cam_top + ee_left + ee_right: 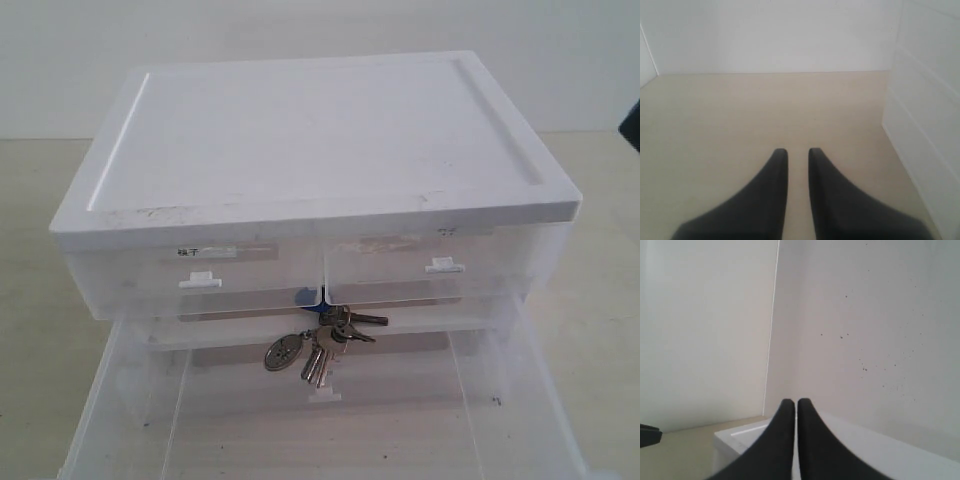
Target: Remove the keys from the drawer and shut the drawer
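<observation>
Beige tabletop [40, 250], plain white wall behind. On the left we have the left gripper [797, 152] low over bare table, alongside the cabinet's side wall, jaws parted a little with nothing between them; the exterior view does not show it. In the centre is the white cabinet [320, 130], with the drawer [420, 430] of the middle tier pulled well out toward the camera. The keys [320, 340] lie inside it toward the back, just below the fronts of the two half-width drawers [200, 265]. Their blue tag [303, 297] sits at the seam between those two, and the oval fob [284, 352] is on the bunch's left. On the right, the right gripper [796, 402] hangs above the cabinet's top corner, jaws pressed almost together, empty. We judge only the opening done: the keys are not yet grasped or lifted out, the drawer is not yet closed, and both grippers are well apart from the keys.
</observation>
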